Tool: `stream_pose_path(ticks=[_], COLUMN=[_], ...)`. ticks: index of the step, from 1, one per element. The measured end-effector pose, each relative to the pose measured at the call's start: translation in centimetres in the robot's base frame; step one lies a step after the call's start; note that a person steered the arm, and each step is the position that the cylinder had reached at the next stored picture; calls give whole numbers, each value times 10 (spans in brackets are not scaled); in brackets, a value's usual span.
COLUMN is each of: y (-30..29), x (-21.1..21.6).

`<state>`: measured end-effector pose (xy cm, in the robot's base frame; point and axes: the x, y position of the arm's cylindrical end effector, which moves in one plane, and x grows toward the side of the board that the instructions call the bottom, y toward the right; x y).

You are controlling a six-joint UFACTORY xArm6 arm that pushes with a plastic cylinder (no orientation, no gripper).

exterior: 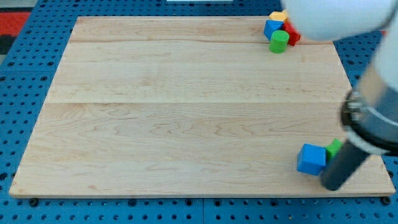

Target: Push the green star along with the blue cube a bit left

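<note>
Dark rod leans in from our upper right, no pincer on it, our tip sitting at 4 o'clock off the blue cube, green star half hidden behind. Way back: blue, green, red, yellow blocks bunched.

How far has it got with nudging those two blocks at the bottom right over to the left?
Done: nothing can be told from one picture; the blue cube and green star sit close together near the board's lower right corner. In hand: my tip is just below and right of the cube, beneath the star, placed to push. Left: sliding both a bit toward the view's left.
</note>
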<state>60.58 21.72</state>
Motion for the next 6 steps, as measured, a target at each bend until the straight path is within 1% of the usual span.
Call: stream_pose_path(ticks=[1, 2, 4, 5, 6], y=[59, 43, -21, -32, -61], x=[-7, -24, -27, -27, -27])
